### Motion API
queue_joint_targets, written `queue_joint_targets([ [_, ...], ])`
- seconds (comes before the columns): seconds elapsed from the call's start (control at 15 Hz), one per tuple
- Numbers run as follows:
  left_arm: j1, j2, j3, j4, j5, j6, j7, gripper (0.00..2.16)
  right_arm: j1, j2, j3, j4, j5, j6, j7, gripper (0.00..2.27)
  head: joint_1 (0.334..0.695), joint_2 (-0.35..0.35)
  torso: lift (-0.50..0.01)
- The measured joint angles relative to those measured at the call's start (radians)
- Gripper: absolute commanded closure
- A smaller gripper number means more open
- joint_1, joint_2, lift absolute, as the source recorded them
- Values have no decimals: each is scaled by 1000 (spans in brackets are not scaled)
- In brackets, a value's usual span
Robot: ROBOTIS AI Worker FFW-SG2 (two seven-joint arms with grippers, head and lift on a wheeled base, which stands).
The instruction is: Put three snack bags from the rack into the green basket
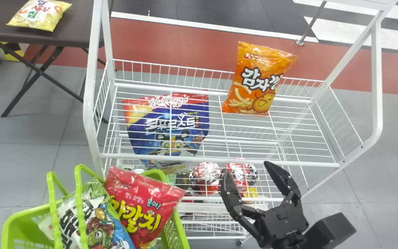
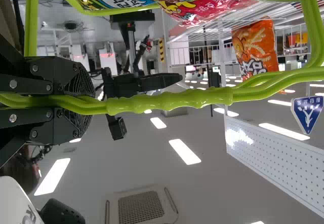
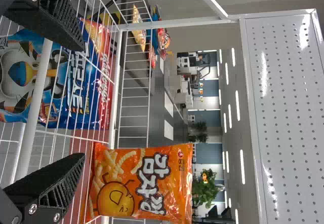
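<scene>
My right gripper [image 1: 247,167] is open in front of the rack [image 1: 219,161]; in its wrist view the same gripper [image 3: 81,102] has nothing between its fingers. An orange snack bag [image 1: 259,81] stands against the top shelf's back rail, beyond that gripper; the right wrist view shows this orange bag [image 3: 144,183] too. A blue snack bag [image 1: 168,128] shows behind the shelf wires, left of the orange one. The green basket [image 1: 181,230] at lower left holds a red bag [image 1: 143,204] and a green-and-white bag [image 1: 81,211], among others. My left gripper [image 2: 83,102] is shut on the basket handle [image 2: 172,100].
Shiny red and black packages [image 1: 207,173] lie on a lower level of the rack. White side posts [image 1: 97,86] rise at both ends of the rack. A dark table [image 1: 71,33] with a yellow bag on it stands at the back left.
</scene>
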Motion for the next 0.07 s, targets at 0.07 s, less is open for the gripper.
queue_joint_targets([
  [0.07,0,0,0,1,-1,0,0,2148,0,0,-1,1,0,0,0,63,695,-211,0],
])
